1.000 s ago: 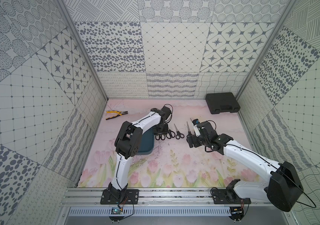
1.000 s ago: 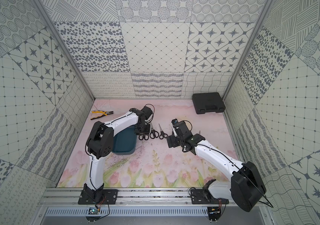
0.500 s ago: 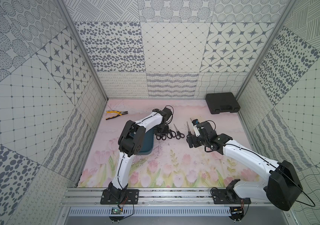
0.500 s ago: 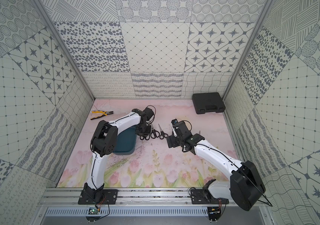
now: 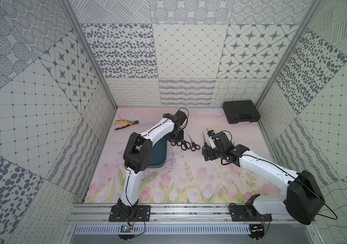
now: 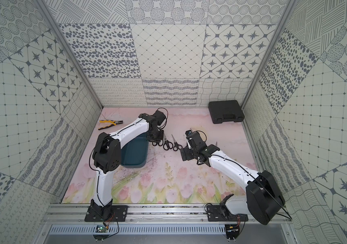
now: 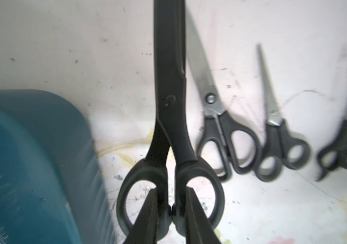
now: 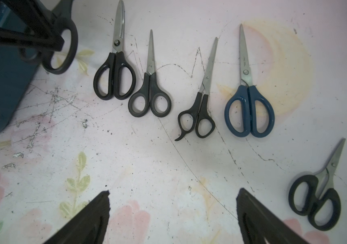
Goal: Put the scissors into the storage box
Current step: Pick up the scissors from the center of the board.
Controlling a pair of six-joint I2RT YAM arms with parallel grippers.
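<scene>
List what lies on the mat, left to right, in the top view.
Yellow-and-black-handled pliers, dark teal plastic storage box, larger black-handled steel scissors, smaller black-handled steel scissors, black hard-shell tool case.

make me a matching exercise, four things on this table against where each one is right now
Things
1. large black scissors
2. blue-handled scissors
3. pliers
4. black tool case

Places
A. back right corner of the mat
B. free on the mat, beside a hook-handled black pair
C. clamped at the handles by the left gripper
D. back left of the mat

Pairs: 1-C, 2-B, 3-D, 4-A
</scene>
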